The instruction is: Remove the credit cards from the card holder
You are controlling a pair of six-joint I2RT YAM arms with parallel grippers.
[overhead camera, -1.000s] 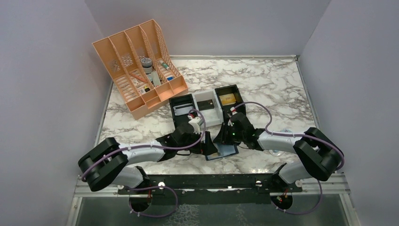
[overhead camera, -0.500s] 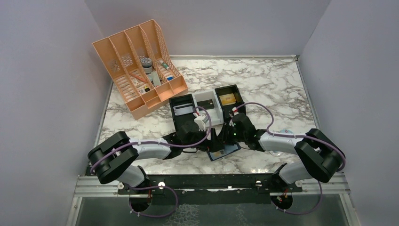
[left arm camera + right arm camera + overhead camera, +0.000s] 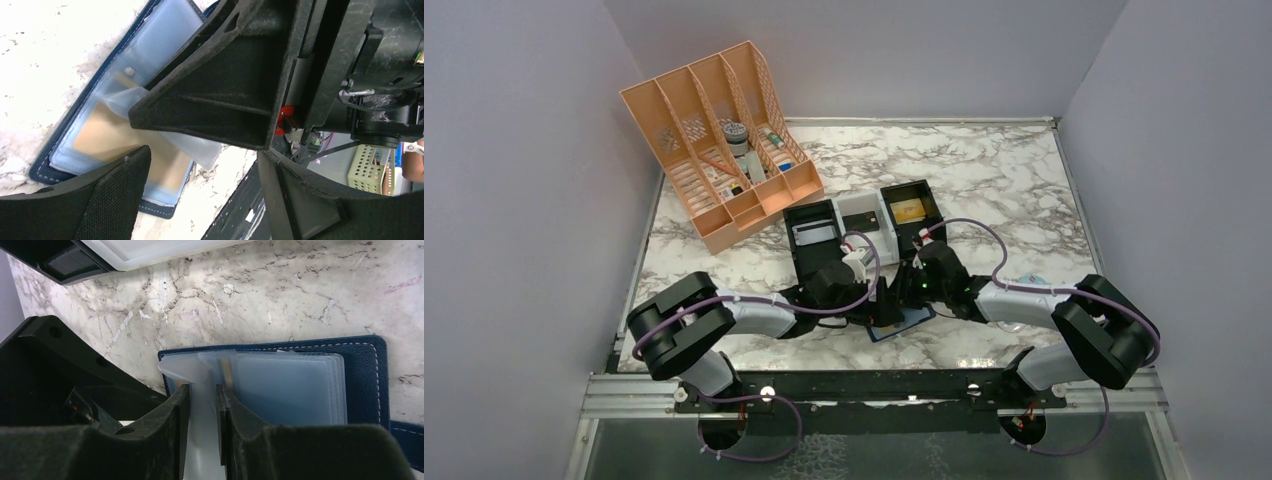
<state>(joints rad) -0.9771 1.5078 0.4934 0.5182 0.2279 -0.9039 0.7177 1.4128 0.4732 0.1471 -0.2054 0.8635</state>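
The dark navy card holder lies open near the table's front edge, its clear sleeves fanned out. In the left wrist view a gold-tan credit card sits inside a sleeve of the card holder. My right gripper is shut on one clear sleeve of the card holder and holds it up; a tan card edge shows beside it. My left gripper is open just above the card holder, close against the right gripper. From above, the left gripper covers the holder's left half.
An orange slotted file rack stands at the back left. Two black trays flank a white tray just behind the grippers; the right one holds a tan flat item. The metal front rail is close below.
My left arm has swung right and forward, bringing its open gripper up against the right gripper over the card holder. The right gripper has barely moved.
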